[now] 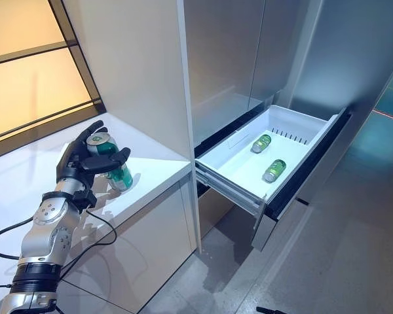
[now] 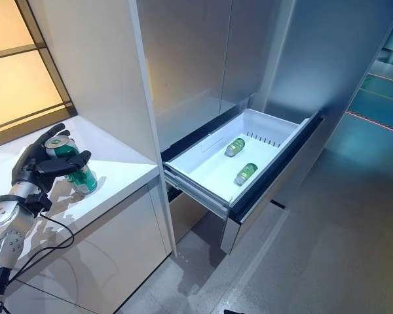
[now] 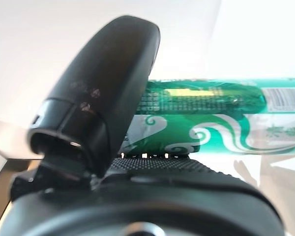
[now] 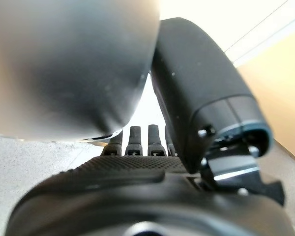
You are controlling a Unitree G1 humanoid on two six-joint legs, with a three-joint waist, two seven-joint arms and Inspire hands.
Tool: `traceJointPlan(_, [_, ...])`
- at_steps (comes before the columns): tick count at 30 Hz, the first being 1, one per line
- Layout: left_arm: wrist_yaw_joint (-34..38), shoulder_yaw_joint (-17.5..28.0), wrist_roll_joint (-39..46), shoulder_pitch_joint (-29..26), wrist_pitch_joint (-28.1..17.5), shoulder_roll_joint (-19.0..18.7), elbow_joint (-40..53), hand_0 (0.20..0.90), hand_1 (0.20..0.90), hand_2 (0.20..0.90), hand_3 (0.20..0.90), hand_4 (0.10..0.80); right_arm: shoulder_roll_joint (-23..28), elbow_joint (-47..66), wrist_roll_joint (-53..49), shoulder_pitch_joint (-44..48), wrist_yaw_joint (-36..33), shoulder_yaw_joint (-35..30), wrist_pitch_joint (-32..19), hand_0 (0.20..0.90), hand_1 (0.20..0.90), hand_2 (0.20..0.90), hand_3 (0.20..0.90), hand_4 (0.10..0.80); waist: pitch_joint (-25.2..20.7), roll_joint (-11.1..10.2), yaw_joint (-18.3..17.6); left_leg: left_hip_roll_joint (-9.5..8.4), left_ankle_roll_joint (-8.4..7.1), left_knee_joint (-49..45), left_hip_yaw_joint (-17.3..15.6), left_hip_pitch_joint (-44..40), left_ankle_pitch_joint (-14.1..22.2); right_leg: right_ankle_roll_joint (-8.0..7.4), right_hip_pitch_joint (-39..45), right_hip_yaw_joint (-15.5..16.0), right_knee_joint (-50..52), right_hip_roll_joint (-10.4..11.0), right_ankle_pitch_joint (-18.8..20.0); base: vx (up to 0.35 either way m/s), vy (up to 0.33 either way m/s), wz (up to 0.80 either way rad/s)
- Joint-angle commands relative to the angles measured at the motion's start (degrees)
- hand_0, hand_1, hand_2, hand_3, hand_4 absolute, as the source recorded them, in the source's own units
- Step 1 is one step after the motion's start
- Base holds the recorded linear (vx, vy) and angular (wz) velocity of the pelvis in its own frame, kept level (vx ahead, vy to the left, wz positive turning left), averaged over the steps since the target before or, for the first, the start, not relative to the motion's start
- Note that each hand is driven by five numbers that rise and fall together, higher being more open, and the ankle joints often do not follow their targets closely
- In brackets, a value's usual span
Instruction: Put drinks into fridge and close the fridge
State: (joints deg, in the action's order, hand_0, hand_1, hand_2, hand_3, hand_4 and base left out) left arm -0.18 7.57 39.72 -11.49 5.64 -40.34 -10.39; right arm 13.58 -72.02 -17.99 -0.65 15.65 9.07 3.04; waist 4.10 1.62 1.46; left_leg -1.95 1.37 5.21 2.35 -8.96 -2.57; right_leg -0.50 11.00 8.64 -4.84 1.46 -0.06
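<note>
Nearest you was the left hand (image 1: 85, 163), low at the left, with fingers and thumb open round a green can (image 1: 111, 163) on the white counter (image 1: 26, 176). The left wrist view showed the thumb (image 3: 103, 93) lying across the can's side, but you had not yet closed on it, and it looked tilted, its base apparently touching the counter. To do this step well, you needed to grip it, lift it clear before swinging right, keep the wrap firm so it could not roll out, carry it round the white panel (image 1: 144, 72) beside the fridge, and lower it into a bare part of the drawer before letting go.

Further right, the fridge drawer (image 1: 232, 190) stood pulled out, with two cans lying on their sides inside: one toward the back (image 1: 261, 143), one nearer the front (image 1: 274, 170), a little apart.

Your right hand (image 4: 137, 140) showed only in its own wrist view, fingers straight, holding nothing.

I counted three cans and one open drawer.
</note>
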Motion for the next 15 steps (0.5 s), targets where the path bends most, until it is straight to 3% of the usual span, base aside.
traceJointPlan(1, [0.63,2.05,0.95,-11.83,-5.16,-2.47,0.25,0.498,0.498,0.498,0.431,0.331,1.44,-1.87,-0.83,1.19,0.96,1.12,-0.39,0.9,0.9,0.9,0.9,0.8,-0.83,0.97,-0.53,-1.44,0.8,-1.3,-4.12,-2.58,6.42,-2.3,-1.81,-3.14,4.29,-0.87,-3.55,0.014,0.006,-0.05])
traceJointPlan(2, [0.46,2.01,1.02,-11.87,-5.35,-2.41,0.2,0.498,0.498,0.498,0.431,0.331,1.41,-1.83,-0.97,1.17,0.89,1.17,-0.41,0.9,0.9,0.9,0.9,0.8,-0.81,0.95,-0.55,-1.44,0.81,-1.35,-4.13,-2.57,6.42,-2.29,-1.82,-3.2,4.32,-0.86,-3.54,0.018,0.005,-0.07])
traceJointPlan(3, [0.19,1.93,1.07,-11.93,-5.52,-2.28,0.26,0.3,0.3,0.3,0.2,0.1,1.4,-1.84,-0.97,1.2,0.93,1.15,-0.41,0.9,0.9,0.9,0.9,0.8,-0.8,0.93,-0.59,-1.43,0.83,-1.33,-4.14,-2.61,6.45,-2.3,-1.82,-3.27,4.35,-0.87,-3.55,0.015,0.002,-0.07])
traceJointPlan(8, [-0.04,1.43,1.48,-12.16,-6.44,-1.98,0.66,0.3,0.3,0.3,0.2,0.1,1.41,-1.79,-1.1,1.17,1.03,1.32,-0.62,0.9,0.9,0.9,0.9,0.8,-0.81,0.93,-0.72,-1.48,0.86,-1.26,-4.12,-2.64,6.47,-2.35,-1.87,-3.48,4.32,-0.9,-3.51,0.009,0.001,-0.07])
traceJointPlan(15, [0.15,1.89,7.79,-13.37,-13.09,-0.95,3.53,0.3,0.3,0.3,0.2,0.1,1.37,-1.66,-1.65,1.19,1.52,1.67,-1.61,0.9,0.9,0.9,0.9,0.8,-0.93,0.78,-0.88,-1.38,0.82,-1.14,-4.27,-2.71,6.48,-2.31,-1.85,-3.66,4.21,-0.9,-3.47,0.001,-0.001,-0.01])
